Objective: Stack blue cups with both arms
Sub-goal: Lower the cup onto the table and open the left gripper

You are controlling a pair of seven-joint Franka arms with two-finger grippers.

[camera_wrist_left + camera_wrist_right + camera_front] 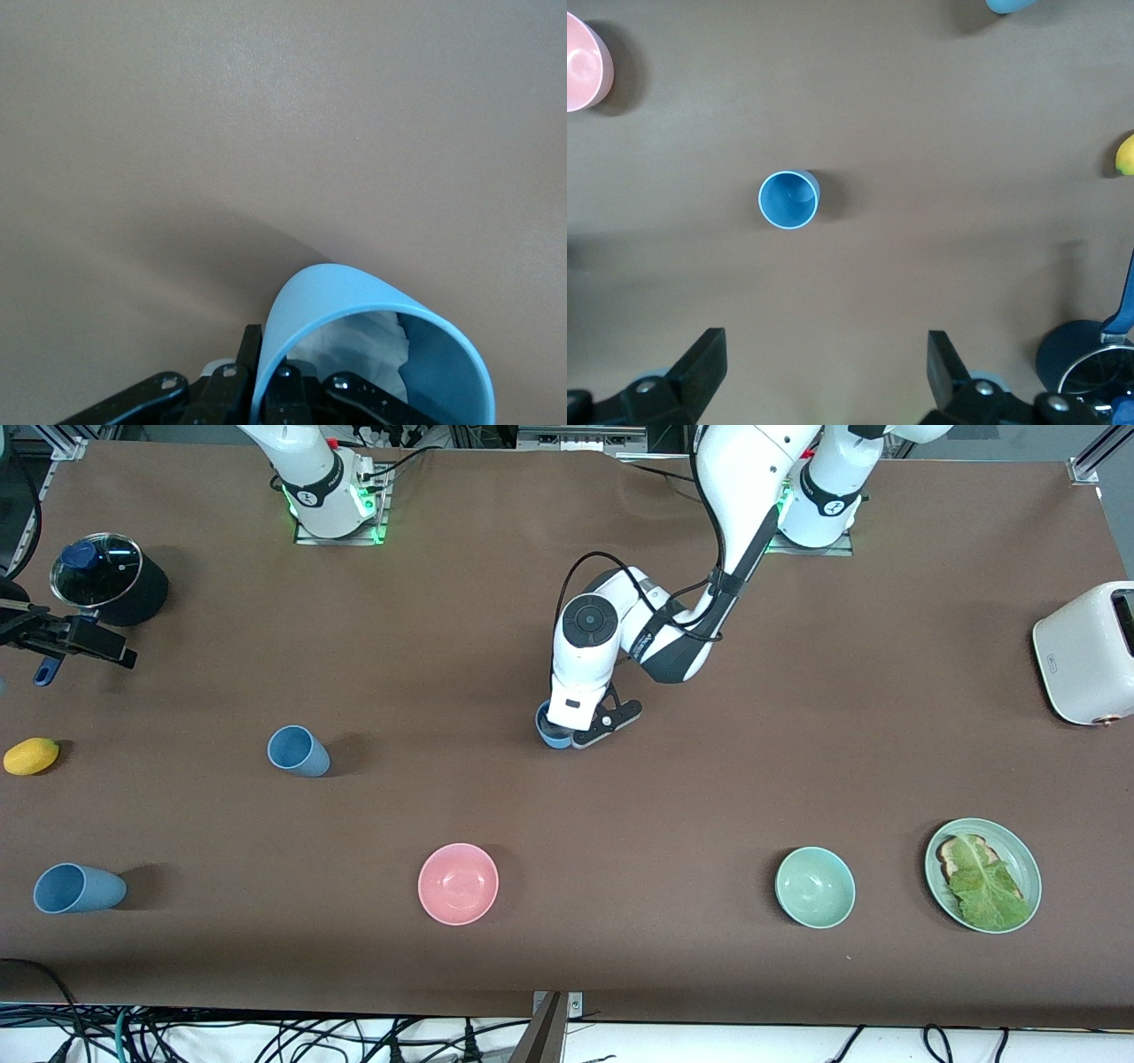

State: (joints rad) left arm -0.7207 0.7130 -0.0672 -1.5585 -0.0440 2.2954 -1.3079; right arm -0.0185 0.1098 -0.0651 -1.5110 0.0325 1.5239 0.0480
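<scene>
Near the bench's middle, the left end effector [567, 735] grips a blue cup [551, 734] by its rim. Over the right arm's end, the right end effector [824, 367] hangs spread wide, holding nothing.

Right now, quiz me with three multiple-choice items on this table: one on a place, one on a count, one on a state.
1. What lies nearest the right arm's end of the table?
A. yellow lemon
B. white toaster
C. green plate

2. How many blue cups show in the front view?
A. one
B. two
C. three

3. How is the left gripper?
A. open over the pink bowl
B. shut on a blue cup
C. open above the toaster

Key: 1 A, the lemon sits at that table edge. 2 C, two cups stand free and one is gripped. 3 B, a finger presses the cup's wall in the left wrist view.
</scene>
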